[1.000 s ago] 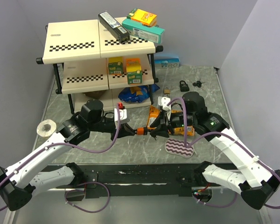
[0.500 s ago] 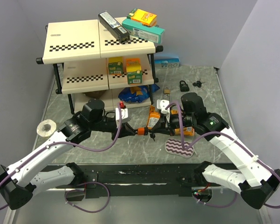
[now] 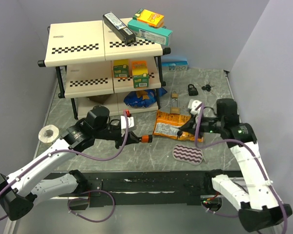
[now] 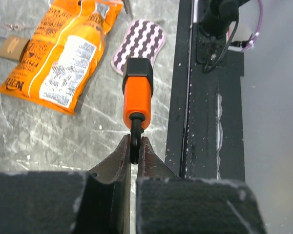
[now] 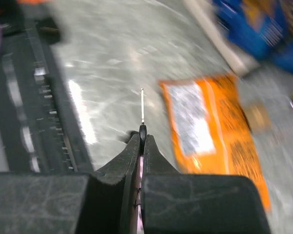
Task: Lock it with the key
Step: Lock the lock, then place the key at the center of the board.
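My left gripper (image 3: 136,139) is shut on the black shackle of an orange padlock (image 3: 146,139) and holds it well above the table, body pointing right. In the left wrist view the padlock (image 4: 137,90) sticks out ahead of the closed fingertips (image 4: 135,146). My right gripper (image 3: 182,131) is shut on a small key with a black head and thin silver blade (image 5: 142,105), pinched at the fingertips (image 5: 142,139). The key is well apart from the padlock, to its right, over the edge of the orange snack bag.
An orange snack bag (image 3: 175,126) lies beneath the right gripper and a striped purple pad (image 3: 189,154) in front of it. A brass padlock (image 3: 175,104), a black padlock (image 3: 191,88) and loose keys (image 3: 206,88) lie behind. A shelf rack (image 3: 105,58) stands at the back left, a tape roll (image 3: 50,133) at the left.
My right gripper has pulled away from the padlock to the right, taking the key with it. The left gripper still holds the padlock, shifted slightly left.
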Robot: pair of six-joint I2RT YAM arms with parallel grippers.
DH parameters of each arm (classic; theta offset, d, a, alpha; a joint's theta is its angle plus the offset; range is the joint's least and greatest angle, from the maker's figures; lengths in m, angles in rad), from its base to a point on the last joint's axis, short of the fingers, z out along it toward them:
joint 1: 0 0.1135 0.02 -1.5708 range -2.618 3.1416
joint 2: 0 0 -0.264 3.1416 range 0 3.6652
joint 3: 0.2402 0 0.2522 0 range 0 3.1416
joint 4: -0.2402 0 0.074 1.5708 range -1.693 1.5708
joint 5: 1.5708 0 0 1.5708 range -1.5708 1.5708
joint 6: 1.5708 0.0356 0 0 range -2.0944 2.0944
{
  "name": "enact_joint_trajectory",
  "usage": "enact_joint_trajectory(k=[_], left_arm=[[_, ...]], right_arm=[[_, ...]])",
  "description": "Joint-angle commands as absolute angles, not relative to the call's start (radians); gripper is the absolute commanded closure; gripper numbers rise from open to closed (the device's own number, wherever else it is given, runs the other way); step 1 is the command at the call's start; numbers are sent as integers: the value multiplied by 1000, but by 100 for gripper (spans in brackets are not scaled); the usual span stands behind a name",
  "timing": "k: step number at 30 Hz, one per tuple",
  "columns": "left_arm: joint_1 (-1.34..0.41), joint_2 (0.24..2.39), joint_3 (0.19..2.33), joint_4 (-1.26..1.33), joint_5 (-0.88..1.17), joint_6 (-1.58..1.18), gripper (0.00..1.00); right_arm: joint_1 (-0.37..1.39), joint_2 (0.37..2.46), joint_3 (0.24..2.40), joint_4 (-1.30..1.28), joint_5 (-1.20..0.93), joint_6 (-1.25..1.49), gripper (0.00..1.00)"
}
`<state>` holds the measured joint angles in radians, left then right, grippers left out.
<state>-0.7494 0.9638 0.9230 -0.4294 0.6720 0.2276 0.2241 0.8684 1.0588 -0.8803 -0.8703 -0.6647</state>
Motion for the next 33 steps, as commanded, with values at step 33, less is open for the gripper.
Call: enact_joint_trajectory(k=[33], left_arm=[[-626,1026,953,-382,607,121,99]], right_arm=[[-443,1997,1675,-836,-437,-505,100]])
